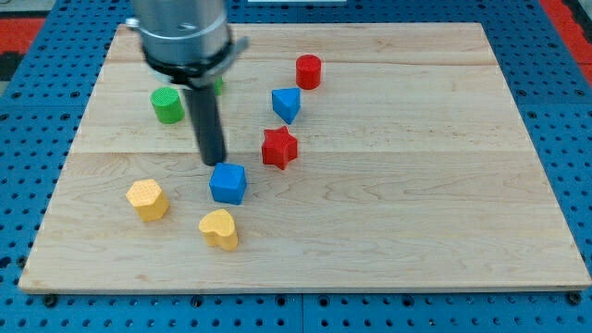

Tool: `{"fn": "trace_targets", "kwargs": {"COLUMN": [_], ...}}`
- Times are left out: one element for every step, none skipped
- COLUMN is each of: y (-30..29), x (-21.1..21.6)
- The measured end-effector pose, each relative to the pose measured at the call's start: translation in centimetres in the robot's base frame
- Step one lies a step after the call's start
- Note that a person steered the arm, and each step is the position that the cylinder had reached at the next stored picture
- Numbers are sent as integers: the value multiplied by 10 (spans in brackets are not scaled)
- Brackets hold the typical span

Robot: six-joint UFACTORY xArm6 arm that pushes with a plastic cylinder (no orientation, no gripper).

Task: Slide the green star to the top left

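Observation:
Only a sliver of a green block (219,85) shows behind my rod near the view's upper left; it may be the green star, but its shape is hidden. A green cylinder (167,104) stands just left of the rod. My tip (214,163) rests on the board below these, just above and left of a blue cube (228,182), close to it.
A red star (279,148) lies right of the tip. A blue wedge-like block (286,104) and a red cylinder (308,71) sit above it. A yellow hexagon-like block (147,199) and a yellow heart (219,228) lie lower left. The wooden board (416,185) sits on a blue pegboard.

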State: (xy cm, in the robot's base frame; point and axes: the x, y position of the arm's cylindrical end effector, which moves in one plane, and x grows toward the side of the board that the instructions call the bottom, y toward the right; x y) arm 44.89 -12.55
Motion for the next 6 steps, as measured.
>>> {"fn": "trace_targets", "kwargs": {"y": [-18, 2, 78, 53, -4, -34], "x": [31, 43, 32, 31, 25, -49]}}
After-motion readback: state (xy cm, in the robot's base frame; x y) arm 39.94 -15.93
